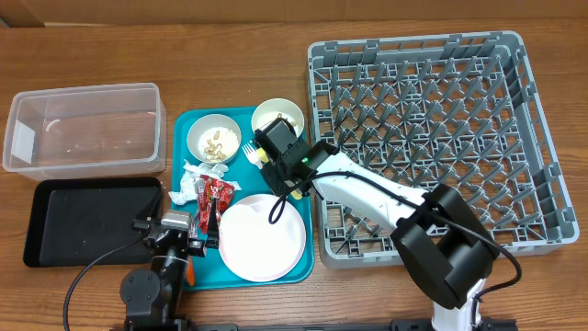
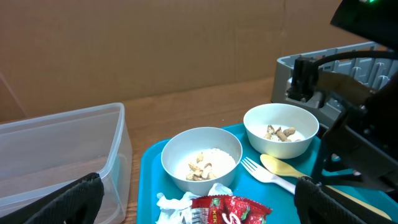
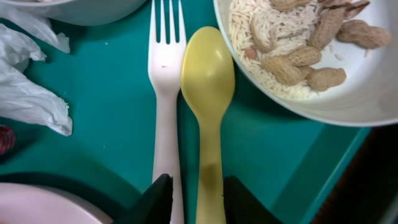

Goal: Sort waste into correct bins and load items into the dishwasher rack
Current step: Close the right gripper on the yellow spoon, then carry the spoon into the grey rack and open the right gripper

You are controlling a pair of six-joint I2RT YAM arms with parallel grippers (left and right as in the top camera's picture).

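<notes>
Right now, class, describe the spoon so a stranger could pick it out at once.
Find the big grey dishwasher rack; a teal tray lies just left of it. Beside the tray's white bowl nearest the rack, two utensils lie side by side. The spoon is the yellow one nearer that bowl; the fork is whiter, with tines.

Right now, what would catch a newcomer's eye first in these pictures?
The big grey rack fills the right side. Left of it, a teal tray carries two bowls of peanuts, a plate and a red wrapper. The right gripper hangs open over a fork and a yellow spoon lying side by side on that tray.
</notes>
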